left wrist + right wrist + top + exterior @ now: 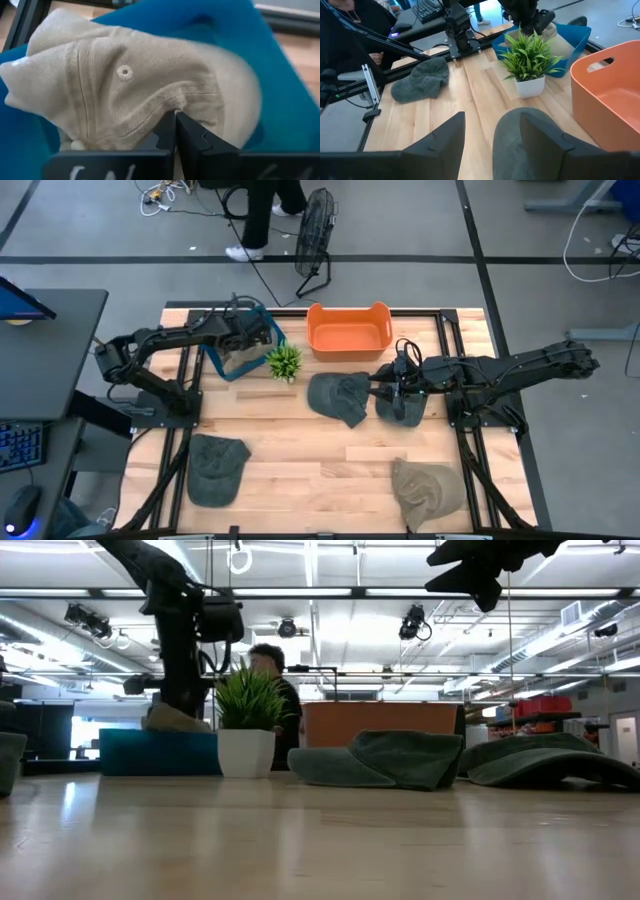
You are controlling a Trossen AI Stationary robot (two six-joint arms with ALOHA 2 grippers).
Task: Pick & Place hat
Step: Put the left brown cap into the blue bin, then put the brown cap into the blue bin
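Observation:
A beige cap (125, 85) sits in the blue basket (280, 85) at the table's far left; it shows over the basket's rim in the low view (175, 718). My left gripper (175, 117) (250, 332) is shut on it. My right gripper (492, 120) (385, 385) is open and hangs high above two dark green hats (338, 397) (402, 405) lying flat at mid-table, touching neither. A grey-green hat (215, 468) and a tan hat (428, 488) lie near the front edge. An orange basket (348, 330) stands at the far edge. My left gripper pinches a small fold of the beige cap's crown cloth (172, 102) between its two shut fingers, coming from above and pointing down into the blue basket. The cap spreads out below the fingers inside the basket; whether it rests on the basket floor, I cannot tell.
A small potted plant (284, 362) stands between the blue basket and the orange basket, close to the left arm. A person (275, 675) stands beyond the far edge. Bare wood lies open between the front hats (320, 470).

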